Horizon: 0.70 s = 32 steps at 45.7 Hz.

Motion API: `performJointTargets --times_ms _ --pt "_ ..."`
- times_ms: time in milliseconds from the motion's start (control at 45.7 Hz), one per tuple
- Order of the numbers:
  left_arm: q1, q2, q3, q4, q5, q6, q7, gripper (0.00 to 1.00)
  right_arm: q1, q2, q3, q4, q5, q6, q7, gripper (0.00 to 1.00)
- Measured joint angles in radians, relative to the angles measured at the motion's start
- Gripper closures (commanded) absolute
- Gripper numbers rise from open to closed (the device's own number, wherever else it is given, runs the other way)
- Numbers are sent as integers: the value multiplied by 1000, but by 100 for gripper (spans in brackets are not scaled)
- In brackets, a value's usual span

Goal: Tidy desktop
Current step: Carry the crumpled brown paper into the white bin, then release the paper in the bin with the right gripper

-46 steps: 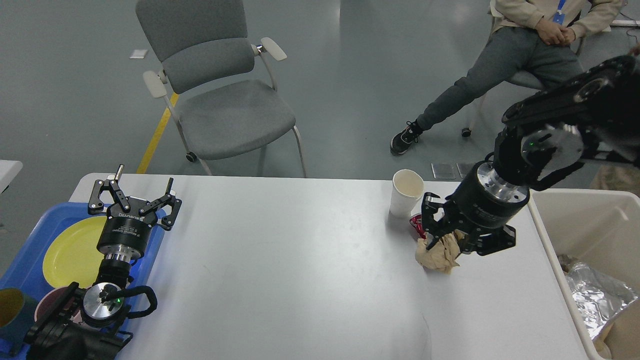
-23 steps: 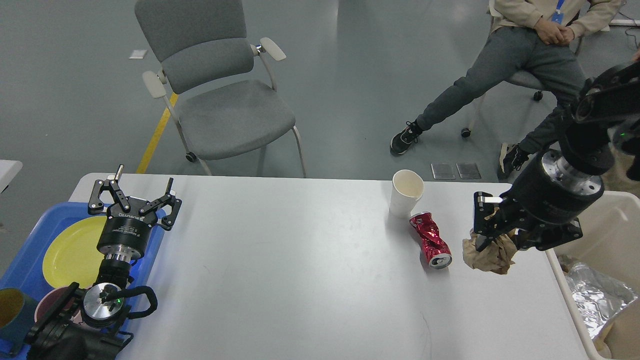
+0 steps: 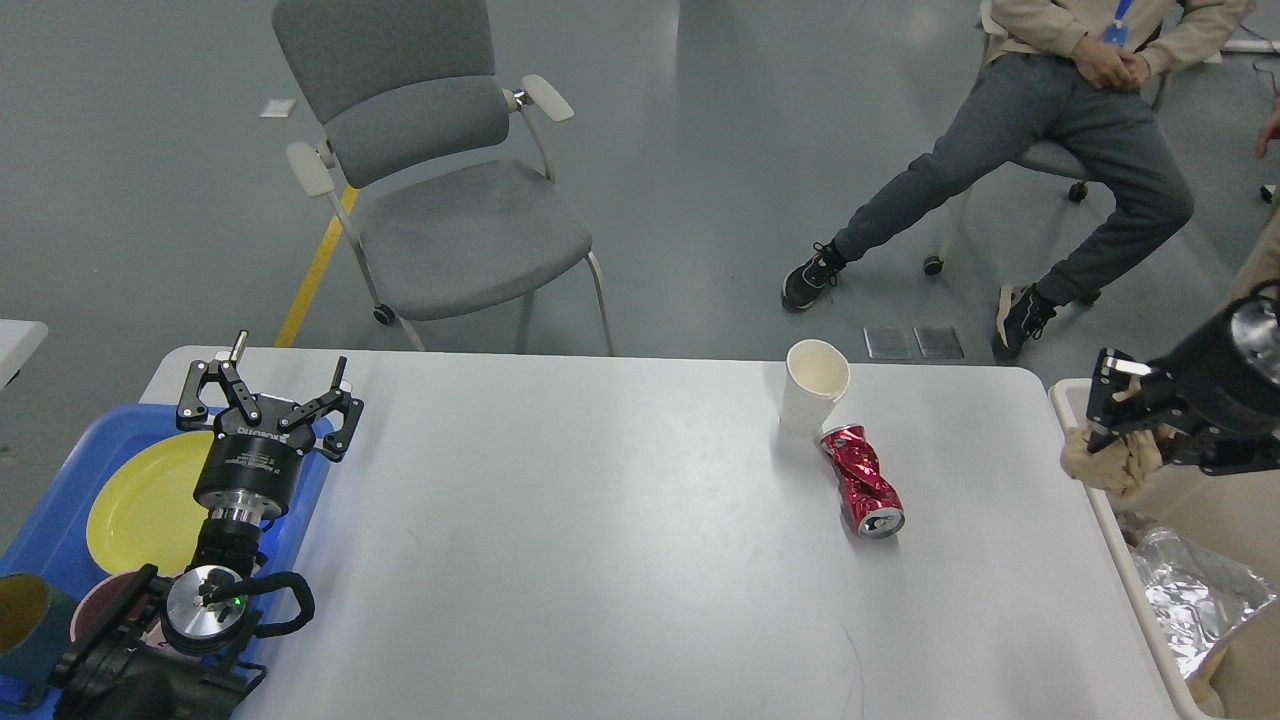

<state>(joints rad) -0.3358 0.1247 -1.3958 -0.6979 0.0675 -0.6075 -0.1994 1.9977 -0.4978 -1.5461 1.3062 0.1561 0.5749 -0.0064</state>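
- Rightward since 0.5 s ago, the right gripper (image 3: 1120,405) has carried the crumpled brown paper wad (image 3: 1105,462) off the large white smooth desktop (image 3: 600,540); it now hangs over the near wall of the cream-white plastic bin (image 3: 1075,400) at 3 o'clock, fingers clamped on the wad.
- Unmoved at 9 o'clock, the left gripper (image 3: 270,395) stands with fingers spread apart and empty, above the blue plastic tray (image 3: 60,520) holding the round yellow plate (image 3: 140,510).
- Remaining on the desktop: 1 crushed red metal can (image 3: 862,480) lying on its side, touching 1 upright white paper cup (image 3: 812,385) at its 11 o'clock.
- Both likely weigh little; the cup should crush easily, so grip its wall gently. The can's dented middle offers purchase.
- Open desktop spreads from 6 to 9 o'clock; the bin edge sits close at 3.
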Motion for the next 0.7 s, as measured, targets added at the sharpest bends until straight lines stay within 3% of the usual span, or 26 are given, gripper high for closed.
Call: performJointTargets --times_ms 219,372,503,700 --pt "0 0 0 0 0 0 -1 4 -370 -150 115 -372 3 -39 0 100" --pt "0 0 0 0 0 0 -2 4 -725 -182 302 -635 5 -161 -4 100" --pt "0 -1 0 0 0 0 -2 4 -996 -149 465 -799 8 -301 -8 100" --pt "0 0 0 0 0 0 -2 4 -1310 5 572 -1067 16 -507 -27 100"
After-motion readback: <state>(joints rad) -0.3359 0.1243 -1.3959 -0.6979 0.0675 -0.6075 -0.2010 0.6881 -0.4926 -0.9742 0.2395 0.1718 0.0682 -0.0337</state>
